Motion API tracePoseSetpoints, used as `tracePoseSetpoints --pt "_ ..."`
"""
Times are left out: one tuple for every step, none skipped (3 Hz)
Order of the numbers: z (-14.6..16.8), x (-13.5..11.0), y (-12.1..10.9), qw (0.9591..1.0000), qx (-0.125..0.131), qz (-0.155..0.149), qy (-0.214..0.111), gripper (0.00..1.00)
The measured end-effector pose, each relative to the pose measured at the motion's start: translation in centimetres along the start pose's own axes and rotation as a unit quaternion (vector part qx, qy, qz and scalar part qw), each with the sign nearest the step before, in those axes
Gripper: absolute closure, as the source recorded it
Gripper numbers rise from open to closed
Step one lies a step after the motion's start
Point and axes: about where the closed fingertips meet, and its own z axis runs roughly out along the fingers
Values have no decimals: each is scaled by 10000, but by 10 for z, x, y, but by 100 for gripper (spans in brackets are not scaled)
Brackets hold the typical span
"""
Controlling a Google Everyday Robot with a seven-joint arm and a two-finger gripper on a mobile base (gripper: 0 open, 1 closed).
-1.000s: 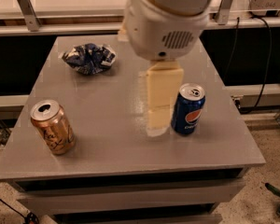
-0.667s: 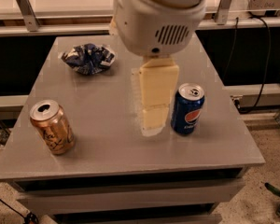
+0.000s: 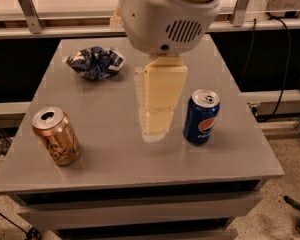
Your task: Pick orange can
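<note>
Fingers (image 3: 159,91) (gripper's) beside Pepsi can (image 3: 201,118), well apart from orange can (image 3: 56,136)

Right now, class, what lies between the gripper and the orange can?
Nothing: in the camera view, only bare table runs from the gripper, high over its middle, to the orange can near the front edge.

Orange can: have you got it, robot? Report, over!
Gripper high over tabletop centre, beside blue Pepsi can. Orange can upright, front left, not grasped. Nothing between them; snack bag far back.
</note>
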Motion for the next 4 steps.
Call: tracePoseSetpoints --pt "32 -16 -31 9973 -98 19 -728 0" --pt "87 -34 -66 9889 -440 -37 -1421 0" --pt "130 -56 -79 9786 -851 -141 -1866 0" --pt "154 -69 -79 9661 -1232 -203 -2258 0"
